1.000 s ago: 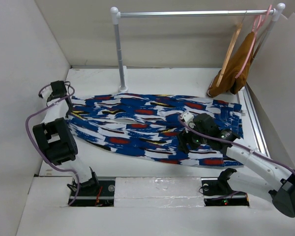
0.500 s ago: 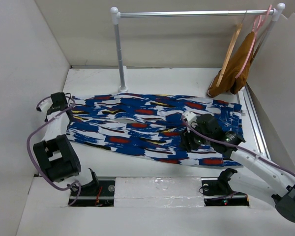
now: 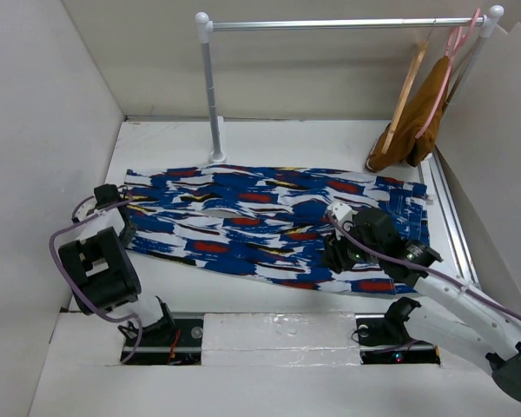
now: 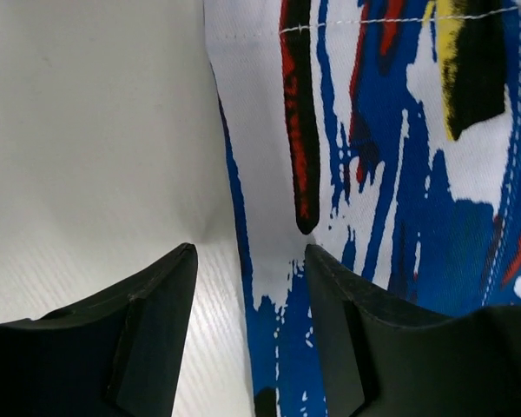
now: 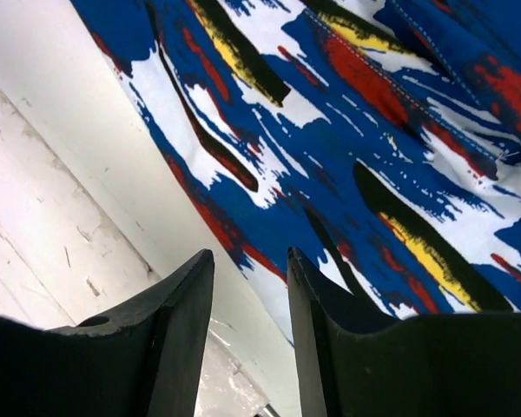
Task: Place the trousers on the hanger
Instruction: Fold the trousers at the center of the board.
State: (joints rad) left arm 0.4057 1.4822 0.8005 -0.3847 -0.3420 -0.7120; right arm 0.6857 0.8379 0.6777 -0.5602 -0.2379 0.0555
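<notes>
Trousers flat across surface; hanger on rail at 1 o'clock.

Left wrist: left end effector spread where pressed together a second ago, straddling hem; bare surface at 9 o'clock.

Right wrist: right end effector narrowly apart, closer than before, over near edge, pinching nothing.

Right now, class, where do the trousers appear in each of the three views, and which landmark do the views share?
Top external: trousers spread flat across the picture's centre.
Left wrist: trousers fill the right side, edge running down the middle.
Right wrist: trousers fill the upper right, edge running diagonally.
Shared landmark: the white table beside the trousers' edge.
</notes>
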